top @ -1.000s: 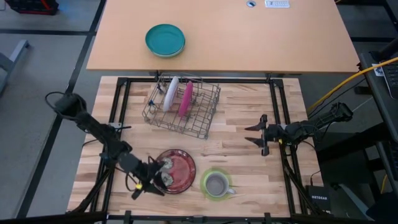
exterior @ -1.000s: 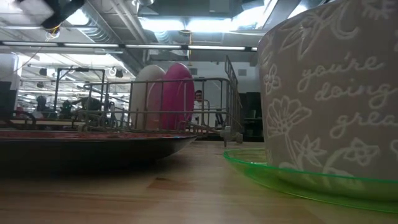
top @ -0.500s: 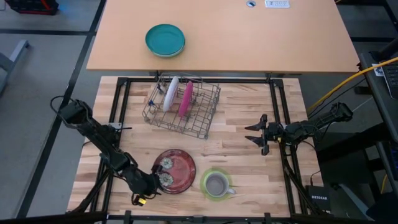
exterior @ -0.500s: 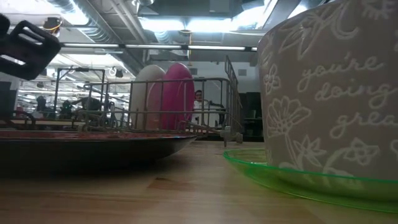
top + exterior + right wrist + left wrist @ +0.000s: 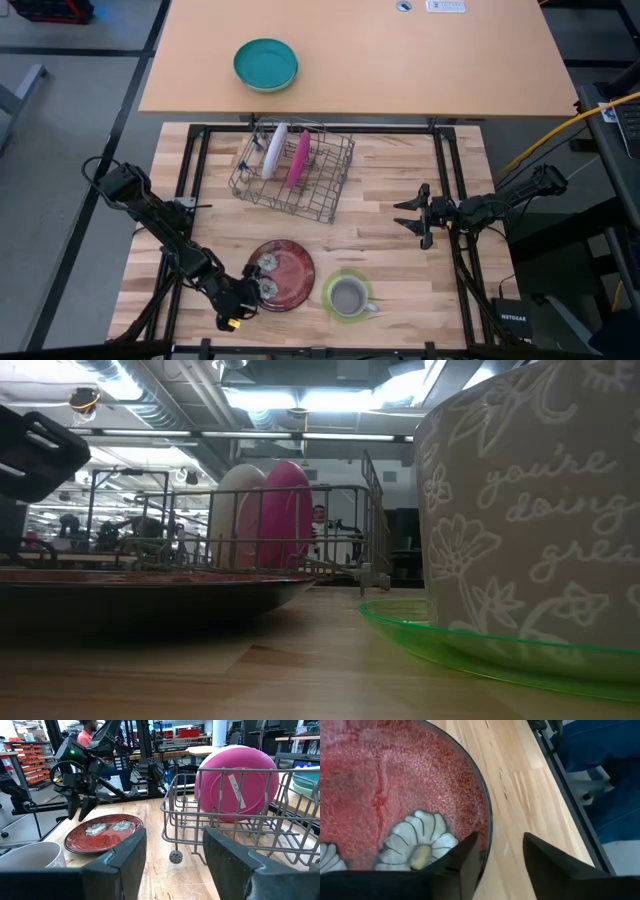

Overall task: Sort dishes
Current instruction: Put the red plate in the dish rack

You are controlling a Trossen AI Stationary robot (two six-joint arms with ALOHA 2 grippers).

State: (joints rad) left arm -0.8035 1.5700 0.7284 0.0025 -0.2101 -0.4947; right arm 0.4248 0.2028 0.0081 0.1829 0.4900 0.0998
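A dark red plate with white flowers (image 5: 283,273) lies flat on the table at the near side. My left gripper (image 5: 501,836) is open low over its near-left rim (image 5: 487,827), one finger over the plate's inside and one outside. It also shows in the high view (image 5: 260,290). I cannot see it touch the plate. A grey mug (image 5: 347,296) stands on a lime-green saucer (image 5: 330,285) right of the plate. A white plate (image 5: 275,150) and a magenta plate (image 5: 299,158) stand on edge in the wire rack (image 5: 325,185). My right gripper (image 5: 412,213) is open and empty at the table's right.
A teal bowl (image 5: 265,64) sits on the far table. A black frame (image 5: 190,180) runs along the table's sides. Bare wood lies between the rack and my right gripper. A person shows in the room beyond in the right wrist view (image 5: 90,727).
My left gripper has come down, from above the red plate to low at its near-left rim. The plate and the other dishes have stayed where they were.
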